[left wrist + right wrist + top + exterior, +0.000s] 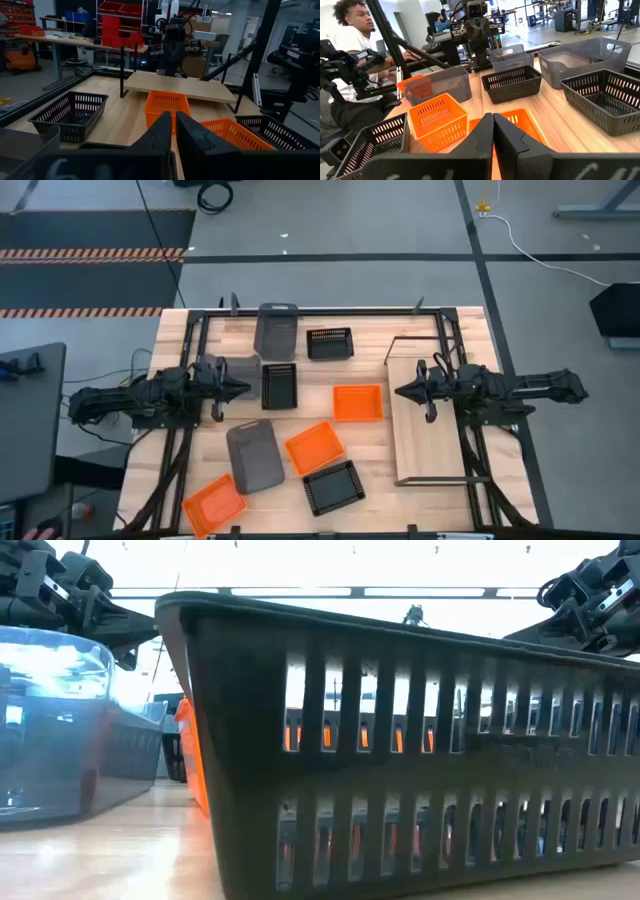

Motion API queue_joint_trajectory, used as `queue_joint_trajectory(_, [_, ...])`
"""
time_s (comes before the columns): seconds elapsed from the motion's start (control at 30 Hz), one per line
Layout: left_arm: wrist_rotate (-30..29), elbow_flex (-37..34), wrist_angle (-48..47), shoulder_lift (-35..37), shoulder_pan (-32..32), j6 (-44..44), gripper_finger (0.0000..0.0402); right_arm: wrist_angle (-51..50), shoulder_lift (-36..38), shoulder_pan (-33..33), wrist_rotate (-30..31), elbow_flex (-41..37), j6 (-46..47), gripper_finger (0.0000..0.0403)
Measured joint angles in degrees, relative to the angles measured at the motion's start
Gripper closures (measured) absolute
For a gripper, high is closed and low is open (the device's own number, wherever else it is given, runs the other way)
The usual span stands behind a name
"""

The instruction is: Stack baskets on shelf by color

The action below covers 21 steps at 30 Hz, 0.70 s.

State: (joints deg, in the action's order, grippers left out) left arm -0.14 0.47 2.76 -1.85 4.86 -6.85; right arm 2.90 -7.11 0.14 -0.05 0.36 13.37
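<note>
Lying flat, shelf (430, 420) — long axis front-to-back; left tool (240, 389), right tool (400, 391) both pressed together, empty.

We are seeing bright orange baskets (357, 403), black slatted baskets (279, 384) and solid dark grey baskets (276, 332) — all lying around a pale wooden shelf (428, 435) framed in dark metal.

floor: grey concrete (330, 225) w/ dark lines, hazard-stripe strips (90, 252) far left
cable: white (545, 252), far right on floor
storage: red bins (117, 20) on racks
benches: workbench (75, 42) w/ clutter
light: ceiling strip lights (400, 590)
person: seated, white shirt (350, 45)
</note>
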Motion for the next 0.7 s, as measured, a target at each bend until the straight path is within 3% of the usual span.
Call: queue_joint_trajectory(0.7, [0.00, 0.00, 0.00, -0.02, 0.00, 0.00, 0.0369, 0.02, 0.00, 0.00, 0.00, 0.00, 0.00, 0.0386])
